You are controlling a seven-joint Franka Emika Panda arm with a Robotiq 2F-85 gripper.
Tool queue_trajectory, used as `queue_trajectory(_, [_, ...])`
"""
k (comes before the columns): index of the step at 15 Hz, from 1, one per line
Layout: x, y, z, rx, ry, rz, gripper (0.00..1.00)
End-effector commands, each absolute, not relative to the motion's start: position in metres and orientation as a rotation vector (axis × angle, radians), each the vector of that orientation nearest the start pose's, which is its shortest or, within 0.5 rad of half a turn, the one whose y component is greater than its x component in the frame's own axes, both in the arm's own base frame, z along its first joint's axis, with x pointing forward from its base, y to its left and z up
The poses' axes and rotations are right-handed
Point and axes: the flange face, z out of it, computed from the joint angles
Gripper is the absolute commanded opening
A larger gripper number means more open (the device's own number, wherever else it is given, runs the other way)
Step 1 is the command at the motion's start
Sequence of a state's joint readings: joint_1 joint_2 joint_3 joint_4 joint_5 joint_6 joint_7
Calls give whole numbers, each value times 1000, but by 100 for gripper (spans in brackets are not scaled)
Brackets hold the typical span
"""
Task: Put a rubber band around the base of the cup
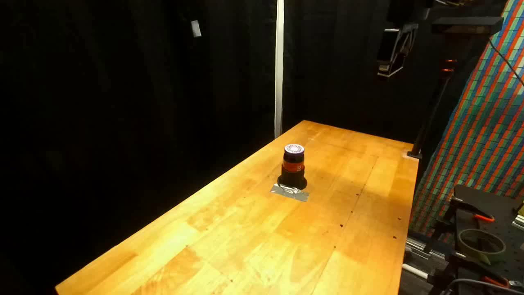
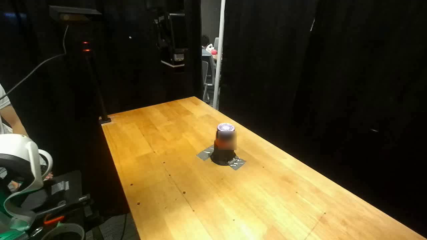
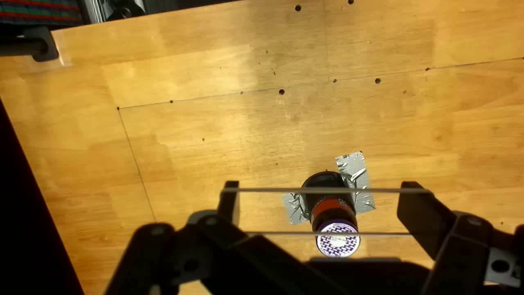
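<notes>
Black and spread wide, the gripper (image 3: 321,205) stretches a rubber band (image 3: 266,190) between its fingers. Beyond, between four and five o'clock in the wrist view, the cup (image 3: 333,215) stands upright on the table (image 3: 204,159), marks on its orange-red label (image 3: 328,206) unreadable; grey tape (image 3: 357,180) lies at its one and nine o'clock.

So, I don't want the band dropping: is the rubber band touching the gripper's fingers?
Touching: the wrist view shows the rubber band stretched straight between the spread fingers, running onto each.

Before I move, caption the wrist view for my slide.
Rubber band stretched between open jaws, seen across a dark, orange-banded cup taped to the wooden tabletop.
</notes>
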State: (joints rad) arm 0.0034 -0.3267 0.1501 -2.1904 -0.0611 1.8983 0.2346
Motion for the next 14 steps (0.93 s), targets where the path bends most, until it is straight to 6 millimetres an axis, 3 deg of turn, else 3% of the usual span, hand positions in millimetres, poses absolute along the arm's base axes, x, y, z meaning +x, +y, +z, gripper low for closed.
queue_trajectory(1, [456, 72, 524, -3236, 112, -88, 100])
queue_trajectory(5, [455, 72, 529, -3235, 113, -103, 100])
queue_trajectory(9, [512, 111, 503, -3175, 80, -85, 100])
queue_trajectory(14, [596, 141, 440, -3150, 56, -170, 100])
